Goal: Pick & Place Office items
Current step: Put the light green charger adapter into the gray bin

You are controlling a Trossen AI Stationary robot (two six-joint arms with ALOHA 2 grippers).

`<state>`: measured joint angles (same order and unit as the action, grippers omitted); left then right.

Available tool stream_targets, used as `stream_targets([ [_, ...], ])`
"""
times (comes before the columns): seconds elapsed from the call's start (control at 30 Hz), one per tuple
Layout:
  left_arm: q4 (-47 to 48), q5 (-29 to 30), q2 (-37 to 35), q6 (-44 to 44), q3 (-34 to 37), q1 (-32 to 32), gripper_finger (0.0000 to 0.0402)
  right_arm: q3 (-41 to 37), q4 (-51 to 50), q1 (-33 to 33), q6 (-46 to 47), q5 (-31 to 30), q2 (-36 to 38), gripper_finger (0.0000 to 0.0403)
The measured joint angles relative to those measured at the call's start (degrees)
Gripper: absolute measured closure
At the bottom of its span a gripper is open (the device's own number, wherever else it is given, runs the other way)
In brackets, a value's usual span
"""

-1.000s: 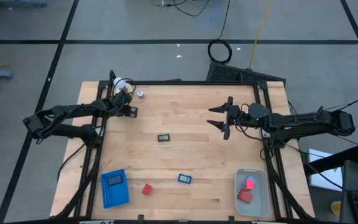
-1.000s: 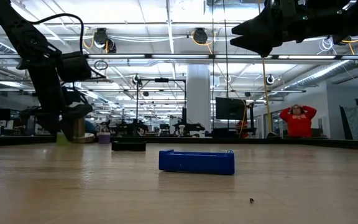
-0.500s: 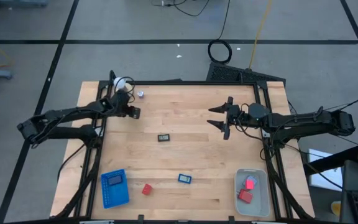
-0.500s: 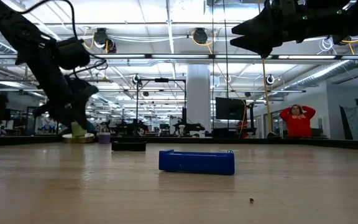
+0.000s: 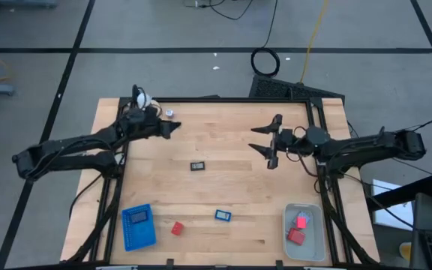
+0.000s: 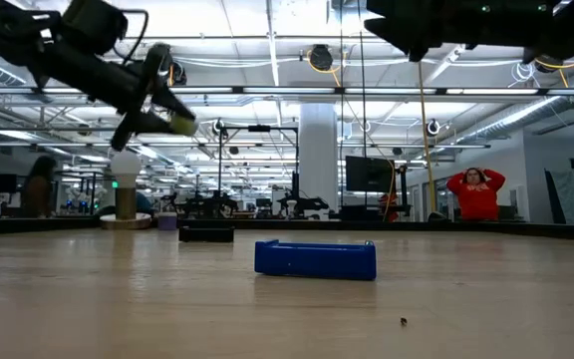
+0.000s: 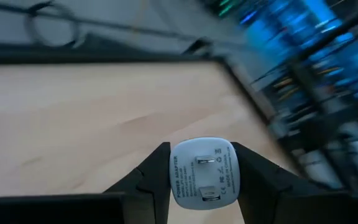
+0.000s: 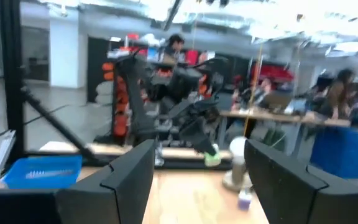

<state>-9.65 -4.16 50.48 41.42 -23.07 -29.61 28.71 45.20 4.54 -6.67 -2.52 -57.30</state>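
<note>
My left gripper is raised over the table's far left part, shut on a small plug adapter with a white pronged face; it also shows in the low view. My right gripper hangs open and high over the right half, nothing between its fingers. On the wood lie a black rectangular piece, a blue piece and a red block. My left gripper pinches the adapter by two opposite sides between its two fingers. The pronged face is turned back toward the wrist. The fingers point nearly level, toward the table's right side. The adapter is lifted clear of the table.
A white ball on a round tan base stands at the far left corner with a tiny bit beside it. A blue ribbed tray lies near left. A pale bin near right holds red pieces. People show in the room behind.
My left gripper has risen from just above the table beside the ball, tipped from pointing down to almost level, and swung a little toward the table's right, carrying the adapter up clear of the wood. My right gripper's fingers have tipped up slightly.
</note>
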Motion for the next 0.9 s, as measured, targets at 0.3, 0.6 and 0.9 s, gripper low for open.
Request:
stream_targets([
  [0.3,-25.6,-0.43,5.06,6.91,0.0,6.85,0.0267,0.0,19.3,-0.18,-7.43,-4.92,-12.69,0.0156],
  [0.6,-41.7,-3.43,17.52,16.1,-0.26,9.12,0.0267,2.89,24.12,0.28,-6.83,-4.2,-21.46,0.0121],
  [0.9,-45.61,-6.86,27.57,19.49,-8.67,11.83,0.0265,11.46,14.77,0.34,-5.96,-2.17,-27.23,0.0108],
])
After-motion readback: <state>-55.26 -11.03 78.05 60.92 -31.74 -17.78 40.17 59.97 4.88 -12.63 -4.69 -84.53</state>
